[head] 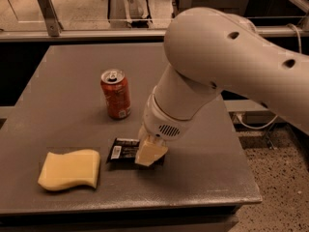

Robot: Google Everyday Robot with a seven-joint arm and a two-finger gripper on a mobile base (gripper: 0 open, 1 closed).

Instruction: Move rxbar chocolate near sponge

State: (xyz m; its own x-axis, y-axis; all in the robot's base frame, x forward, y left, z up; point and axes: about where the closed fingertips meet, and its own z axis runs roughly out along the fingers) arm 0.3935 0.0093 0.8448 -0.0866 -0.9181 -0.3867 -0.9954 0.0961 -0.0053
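Observation:
The rxbar chocolate (121, 151) lies flat on the grey table (63, 100), in a black wrapper with its white label patch at the left end. My gripper (150, 153) is down on the bar's right end and covers it. The pale yellow sponge (70, 169) lies at the front left of the table, a short gap to the left of the bar. My large white arm (217, 66) reaches in from the right, above the gripper.
A red soda can (116, 94) stands upright behind the bar, left of my arm. The table's front edge (130, 207) is close below the sponge and bar. A metal rail (87, 33) runs behind the table. Speckled floor (280, 187) lies to the right.

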